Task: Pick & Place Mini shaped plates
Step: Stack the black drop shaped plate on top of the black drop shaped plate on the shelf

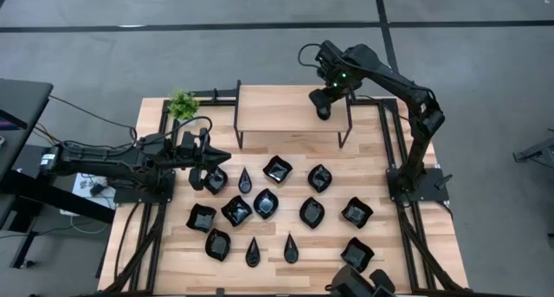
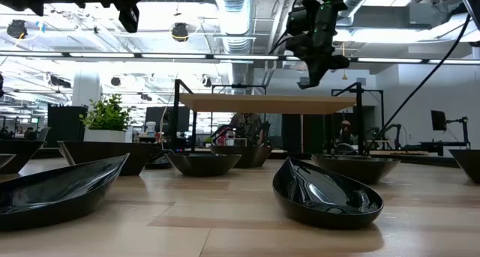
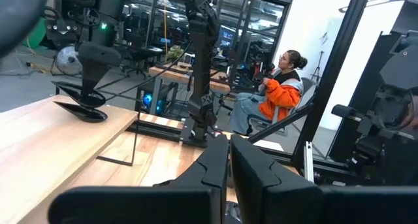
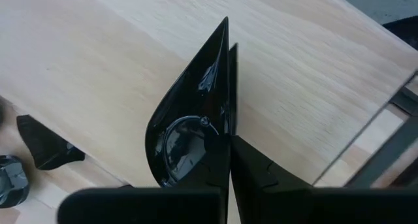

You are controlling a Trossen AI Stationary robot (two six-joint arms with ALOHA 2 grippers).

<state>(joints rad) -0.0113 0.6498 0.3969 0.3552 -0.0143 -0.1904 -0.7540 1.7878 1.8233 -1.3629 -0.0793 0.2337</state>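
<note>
Several glossy black mini shaped plates (image 1: 266, 203) lie on the wooden table (image 1: 407, 236), teardrop and wavy ones, each resting on its underside. Two teardrop plates are up over the raised wooden shelf (image 1: 277, 115), one just above the other, with my right gripper (image 1: 323, 106) shut on the upper one. Whether this plate touches the shelf top, I cannot tell. My left gripper (image 1: 223, 156) hovers shut and level at the table's left side, above the plates, with nothing in it. My right gripper pinches the teardrop plate's wall at its round end (image 4: 222, 129) between its two fingers, one on the hollow side, one on the underside. The fingers come steeply from above. The plate is held roughly level, hollow up, its pointed end (image 4: 225, 25) away from the fingers, over the shelf.
A small green potted plant (image 1: 182, 104) stands at the table's far left corner beside the shelf's black metal legs (image 1: 238, 128). A seated person in an orange top (image 3: 281, 96) is beyond the table. The shelf top is bare to the left of the held plate.
</note>
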